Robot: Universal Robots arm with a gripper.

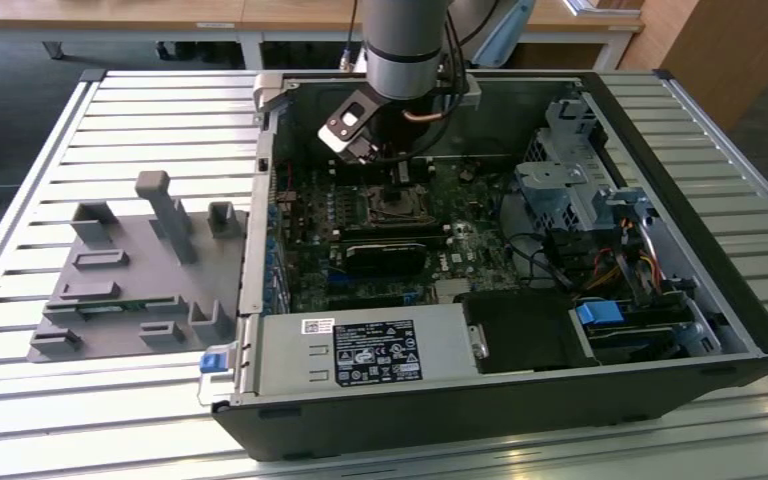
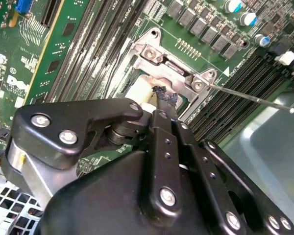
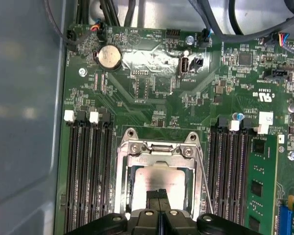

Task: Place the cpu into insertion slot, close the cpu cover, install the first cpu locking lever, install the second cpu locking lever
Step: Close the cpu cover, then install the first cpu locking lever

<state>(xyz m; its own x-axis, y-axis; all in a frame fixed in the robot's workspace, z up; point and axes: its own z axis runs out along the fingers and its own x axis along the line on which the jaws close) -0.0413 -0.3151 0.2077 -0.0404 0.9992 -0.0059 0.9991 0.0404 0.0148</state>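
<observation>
Reaching inside cpu cover [image 3: 131, 171] edges, tool [image 3: 158, 193] pinched together over cpu [image 3: 159, 177]

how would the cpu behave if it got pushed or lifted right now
Probably stiff and light: the cpu is a thin flat square with a metal top. Likely slippery to pinch, since that top looks smooth. A sideways push should barely shift it, as the cpu cover frames it.

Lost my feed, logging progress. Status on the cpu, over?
Gripper shut, tips at the cpu. Cpu lies in insertion slot, cpu cover looks down around it. Locking lever rod stands free beside socket.
</observation>
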